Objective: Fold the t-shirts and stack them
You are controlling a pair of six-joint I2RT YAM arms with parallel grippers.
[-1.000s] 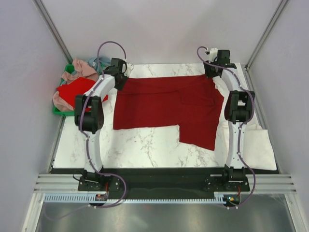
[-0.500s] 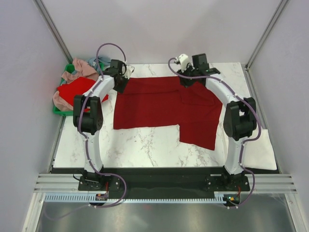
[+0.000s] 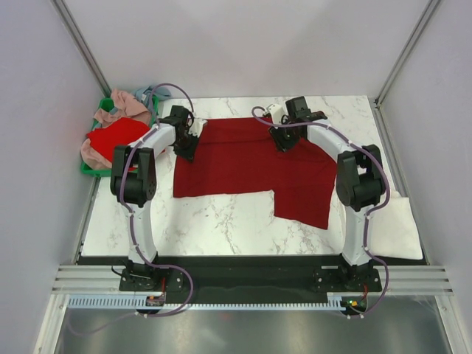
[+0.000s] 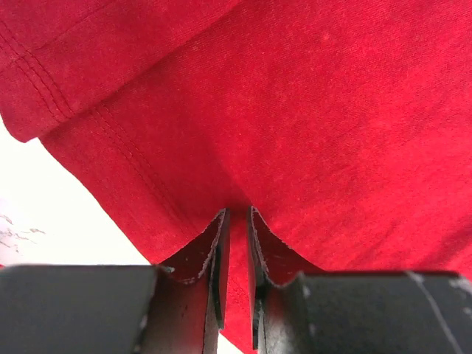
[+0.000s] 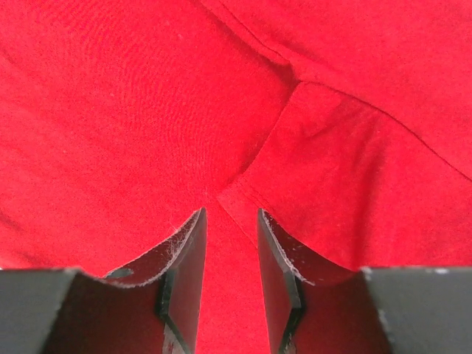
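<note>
A dark crimson t-shirt (image 3: 236,162) lies spread on the marble table (image 3: 214,221). My left gripper (image 3: 186,145) is at the shirt's upper left edge. In the left wrist view my left gripper (image 4: 236,214) has its jaws nearly together with the shirt's cloth (image 4: 332,110) flat beneath them. My right gripper (image 3: 282,140) is over the shirt's upper middle. In the right wrist view my right gripper (image 5: 230,214) has its jaws narrowly apart with a fold of cloth (image 5: 110,110) and a seam between them.
A green crate (image 3: 88,168) at the table's far left holds a bright red shirt (image 3: 110,136), a dusty pink one (image 3: 125,107) and a light blue one (image 3: 151,94). A cream-white cloth (image 3: 402,221) lies at the right edge. Grey walls enclose the table.
My right gripper has swung from the far right corner leftward onto the shirt's upper middle, leaving the shirt's right upper edge behind. My left gripper has moved slightly nearer along the left edge.
</note>
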